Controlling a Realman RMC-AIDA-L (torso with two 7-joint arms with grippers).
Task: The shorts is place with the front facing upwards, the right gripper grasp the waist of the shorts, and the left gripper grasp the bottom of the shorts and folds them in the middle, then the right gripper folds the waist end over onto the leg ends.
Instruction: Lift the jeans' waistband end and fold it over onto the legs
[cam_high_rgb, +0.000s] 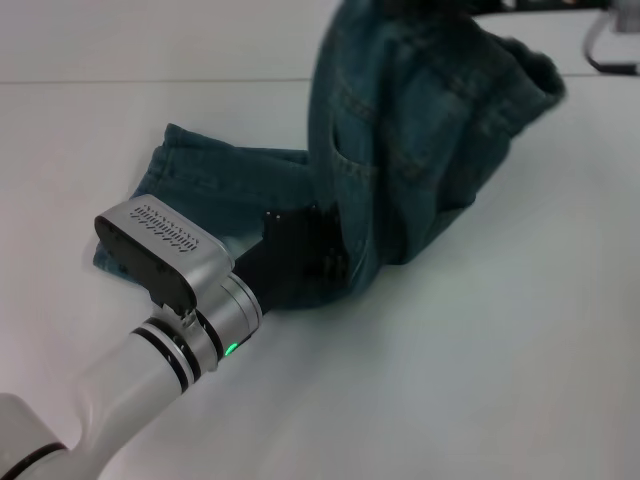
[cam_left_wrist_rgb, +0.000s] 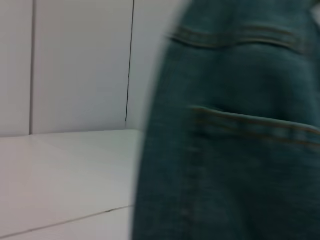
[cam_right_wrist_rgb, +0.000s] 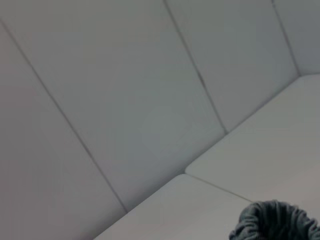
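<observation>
The shorts (cam_high_rgb: 400, 150) are partly lifted off the white table (cam_high_rgb: 480, 380): the upper portion hangs in a tall draped fold from the top edge of the head view, while the lower part lies flat on the surface toward the left, its hem (cam_high_rgb: 185, 135) spread on the table. The left gripper (cam_high_rgb: 300, 255) sits low at the near edge of the denim, its black fingers pushed in against the fabric where the hanging fold meets the flat part; whether they are closed on the cloth cannot be told. Its silver wrist (cam_high_rgb: 215, 320) shows a green light (cam_high_rgb: 231, 349).

The right part of the left wrist view is filled by blurred denim with stitched pocket seams (cam_left_wrist_rgb: 250, 122), just before the camera.

In the right wrist view a puckered bunch of the waist (cam_right_wrist_rgb: 275, 220) shows at the edge, with white panelled walls (cam_right_wrist_rgb: 125, 100) behind the table.
</observation>
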